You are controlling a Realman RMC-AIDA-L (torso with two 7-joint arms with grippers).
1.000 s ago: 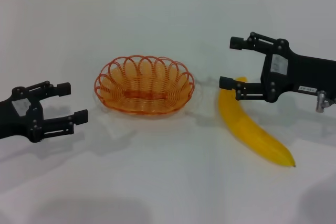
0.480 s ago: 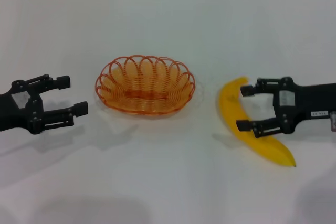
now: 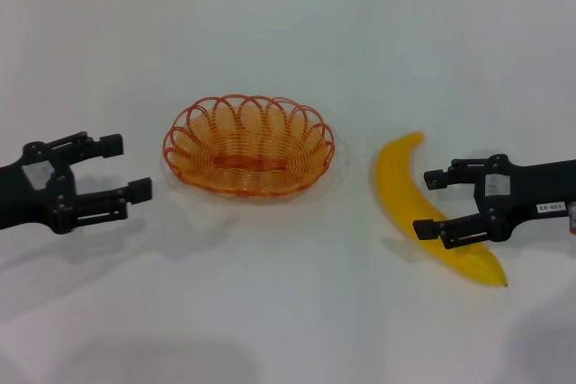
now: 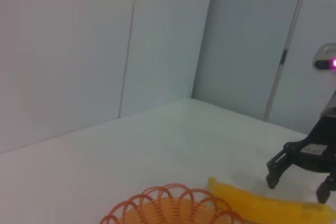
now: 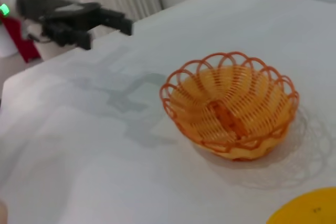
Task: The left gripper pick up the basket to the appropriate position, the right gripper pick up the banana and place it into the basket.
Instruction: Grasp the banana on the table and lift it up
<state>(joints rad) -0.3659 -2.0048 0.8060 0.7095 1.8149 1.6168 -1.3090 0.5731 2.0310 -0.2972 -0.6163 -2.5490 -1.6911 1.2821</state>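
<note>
Left gripper: I see my left gripper (image 3: 126,168) hovering above the white table (image 3: 288,42), fingers spread apart and holding nothing; it also shows far off in the right wrist view (image 5: 113,27).
Basket: the orange wire basket (image 3: 248,144) sits upright on the table, well apart from the left fingertips, out past them toward the middle; nothing lies inside it.
Right gripper: my right gripper (image 3: 430,203) is low over the banana, fingers spread, the lower one over the fruit, the upper one beside it on the right; I cannot tell whether either pad touches the peel.
Banana: the yellow banana (image 3: 409,195) lies flat on the table, its middle stretch running beneath the right gripper's lower finger, its pointed ends sticking out beyond it on both sides.
Basket to banana: near each other but not touching, with bare table between.
</note>
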